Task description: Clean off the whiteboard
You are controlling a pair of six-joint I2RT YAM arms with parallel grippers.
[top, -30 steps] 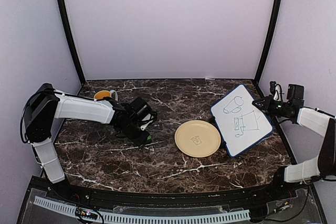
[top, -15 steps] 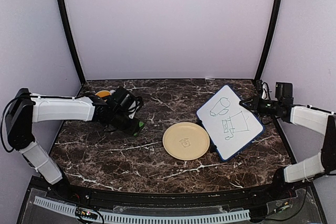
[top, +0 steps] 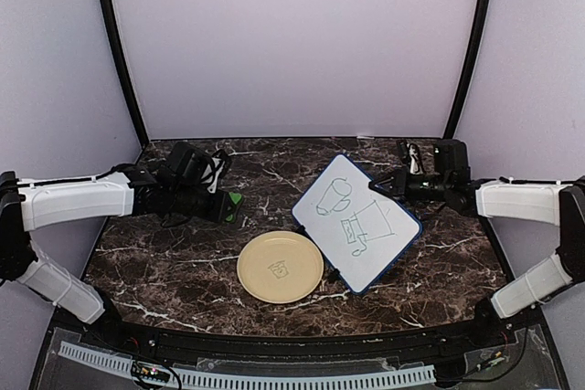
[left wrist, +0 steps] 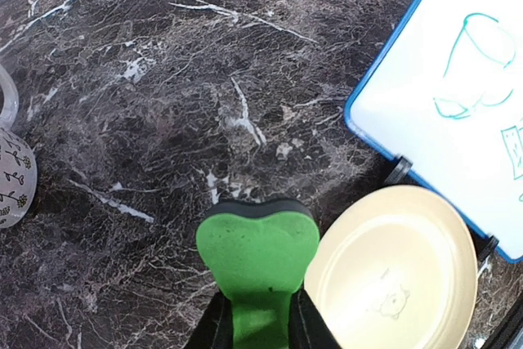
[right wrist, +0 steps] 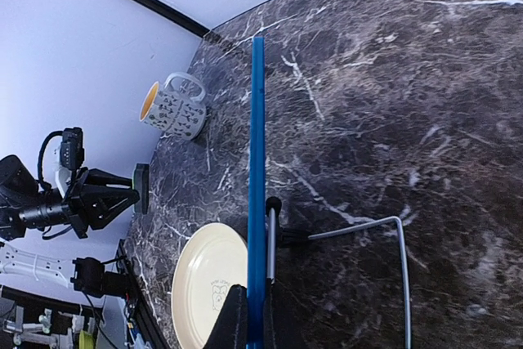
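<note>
The whiteboard (top: 358, 226), white with a dark-blue frame and green marker doodles, stands tilted at the table's middle right. My right gripper (top: 377, 186) is shut on its upper right edge. In the right wrist view the board shows edge-on as a blue line (right wrist: 257, 161) pinched in the right gripper (right wrist: 255, 315), with its wire stand (right wrist: 359, 230) behind. My left gripper (top: 222, 208) is shut on a green eraser (top: 235, 200) with a black pad, held above the table left of the board. In the left wrist view the eraser (left wrist: 257, 251) sits in the left gripper (left wrist: 260, 326), and the board's corner (left wrist: 441, 104) lies at the upper right.
A round pale-yellow plate (top: 280, 267) lies in front of the board, touching its lower edge; it also shows in the left wrist view (left wrist: 392, 271) and the right wrist view (right wrist: 208, 284). A patterned mug (right wrist: 173, 109) stands at the far left. Black posts frame the back wall.
My right gripper has dragged the whiteboard left toward the table's middle, and the plate has slid left and nearer with it. My left gripper has drawn back left with the eraser.
</note>
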